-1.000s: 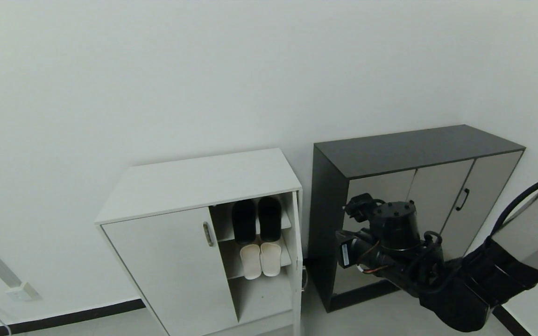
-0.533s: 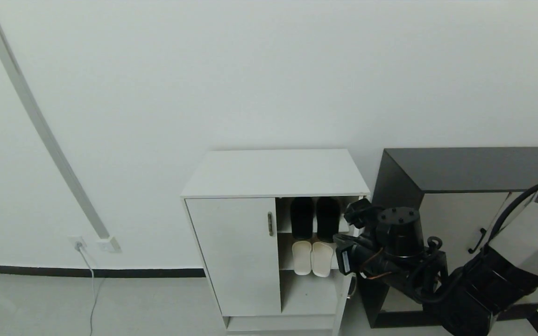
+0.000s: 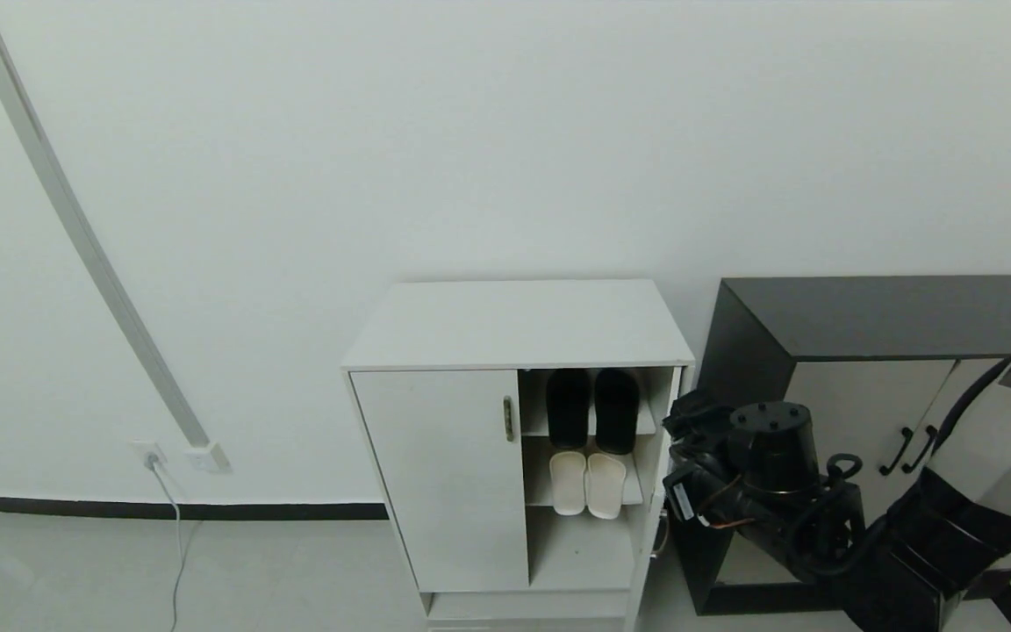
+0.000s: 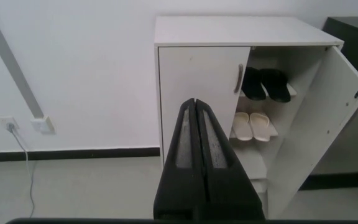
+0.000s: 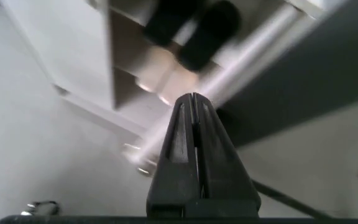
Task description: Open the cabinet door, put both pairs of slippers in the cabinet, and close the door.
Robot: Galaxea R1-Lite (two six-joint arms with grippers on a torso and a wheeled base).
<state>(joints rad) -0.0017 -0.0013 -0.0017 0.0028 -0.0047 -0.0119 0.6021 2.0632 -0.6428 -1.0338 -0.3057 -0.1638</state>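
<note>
Jaws pressed flat together on the left gripper (image 4: 196, 102), pinching nothing. Same deal on the right gripper (image 5: 193, 96): black wedge fingers closed to a thin seam, parked just beside the outer side of the open door (image 4: 331, 118). Smooth flat white panel, that door, swung wide on the right-hand hinges.

Behind it, inside the cabinet (image 3: 514, 325): boxy, matte white board, thin shelves.
- Upper shelf: black slippers (image 3: 593, 408), chunky and rounded, side by side and touching.
- Middle shelf: white slippers (image 3: 587, 483), same shape, paired up the same way, overhanging the shelf edge a bit.

Long axis of both pairs running front to back, straight into the cabinet. Can't tell toe from heel at this range.

Left door (image 3: 440, 478) shut, with a slim metal handle (image 3: 508, 419) standing upright along its inner edge.

Just to the right, a dark cabinet (image 3: 892, 316) with grey doors. Farther back, plain white wall (image 3: 470, 132), a sloping strip of trunking (image 3: 75, 219), plus a socket (image 3: 147, 455) with a cable (image 3: 176, 535) hanging down to the floor.
</note>
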